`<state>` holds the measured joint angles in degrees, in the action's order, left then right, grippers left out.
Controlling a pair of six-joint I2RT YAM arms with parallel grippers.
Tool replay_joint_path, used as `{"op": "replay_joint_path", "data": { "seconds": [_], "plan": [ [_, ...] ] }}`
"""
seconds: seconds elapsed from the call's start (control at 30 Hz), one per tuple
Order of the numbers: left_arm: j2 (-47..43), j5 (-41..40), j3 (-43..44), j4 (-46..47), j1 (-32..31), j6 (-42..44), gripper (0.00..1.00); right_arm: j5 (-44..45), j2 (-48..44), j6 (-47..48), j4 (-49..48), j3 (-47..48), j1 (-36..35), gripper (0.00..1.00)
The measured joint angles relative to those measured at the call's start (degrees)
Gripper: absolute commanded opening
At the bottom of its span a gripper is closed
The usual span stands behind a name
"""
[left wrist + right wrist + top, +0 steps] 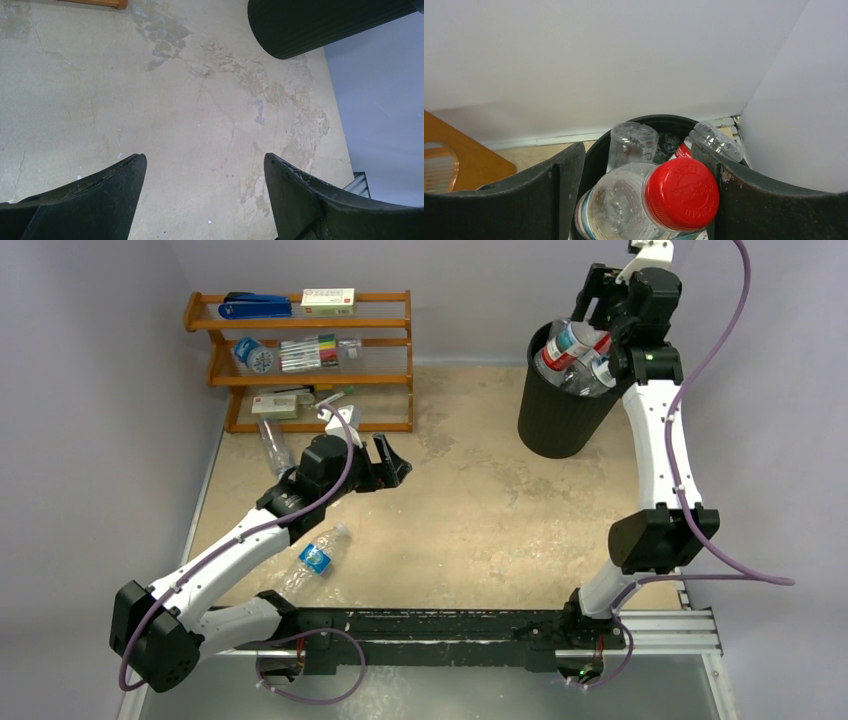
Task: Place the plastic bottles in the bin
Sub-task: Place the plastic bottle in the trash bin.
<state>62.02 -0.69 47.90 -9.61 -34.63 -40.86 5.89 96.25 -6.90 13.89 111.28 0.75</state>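
The black bin (pixel 560 420) stands at the far right, heaped to the rim with plastic bottles (pixel 572 345). My right gripper (pixel 592 312) hovers over it. In the right wrist view its fingers (pixel 638 150) stand wide apart. A clear red-capped bottle (pixel 679 192) lies between them on the pile, its cap against the right finger, above the bin rim (pixel 664 120). A blue-labelled bottle (pixel 313 558) lies on the table near the left arm. Another clear bottle (pixel 274 448) lies by the shelf. My left gripper (pixel 397 462) is open and empty over bare table (pixel 205 157).
A wooden three-tier shelf rack (pixel 300 360) with a blue stapler (pixel 255 307), pens and boxes stands at the back left. The bin's side (pixel 320 25) shows ahead of the left gripper. Walls close in at the back and right.
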Motion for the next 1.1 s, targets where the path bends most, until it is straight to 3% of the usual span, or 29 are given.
{"op": "replay_joint_path", "data": {
  "seconds": [0.1,0.2,0.5,0.83,1.1],
  "plan": [
    [0.0,0.02,0.0,0.02,0.0,0.0,0.87,-1.92,-0.04,0.0,0.04,0.02,0.0,0.59],
    [0.0,0.02,0.0,0.02,0.0,-0.02,0.87,-3.74,-0.04,-0.2,0.48,0.02,0.0,0.55],
    [0.0,0.02,0.0,0.07,0.0,-0.07,0.87,-6.01,-0.33,0.13,-0.17,-0.31,-0.85,0.51],
    [0.0,0.26,0.0,0.28,0.0,-0.31,0.87,-0.85,1.66,7.17,-0.26,1.75,-11.13,0.47],
    [0.0,0.26,-0.15,0.7,0.0,-0.33,0.87,2.21,0.66,7.43,-5.35,-2.97,-12.28,0.47]
  ]
}}
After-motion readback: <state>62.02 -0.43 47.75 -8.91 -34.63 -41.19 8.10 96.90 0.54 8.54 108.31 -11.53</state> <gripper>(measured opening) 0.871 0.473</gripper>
